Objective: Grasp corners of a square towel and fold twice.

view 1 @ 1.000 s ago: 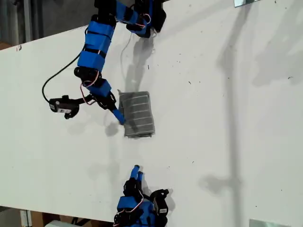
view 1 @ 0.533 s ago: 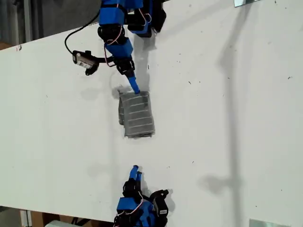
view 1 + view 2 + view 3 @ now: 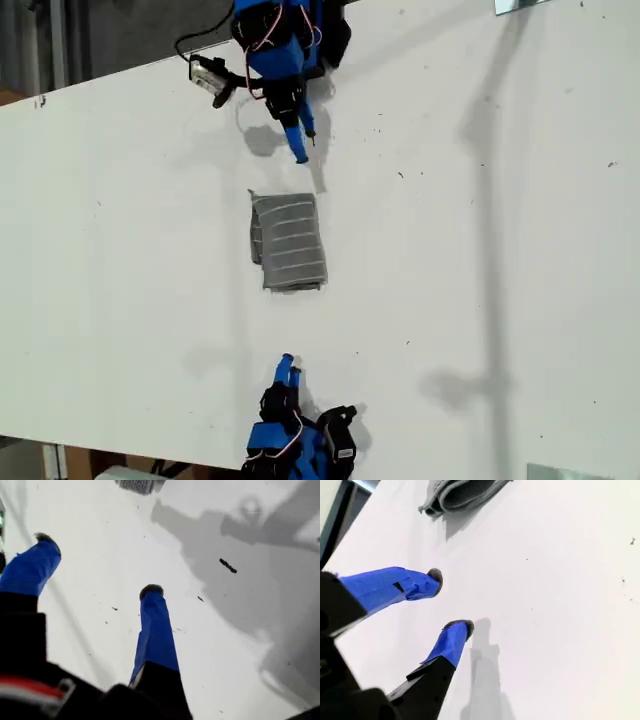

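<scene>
The towel (image 3: 289,241) is lying folded into a small thick bundle in the middle of the table (image 3: 480,260), so the folding is looking done, while my first gripper (image 3: 97,565) and my second gripper (image 3: 447,600) are hanging apart and empty, well clear.

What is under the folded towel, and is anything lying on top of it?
The towel lies folded on the white table, with nothing on top. Its upper striped layer covers the layers beneath, so whatever lies between or under them cannot be seen. Both grippers are clear of it.
</scene>
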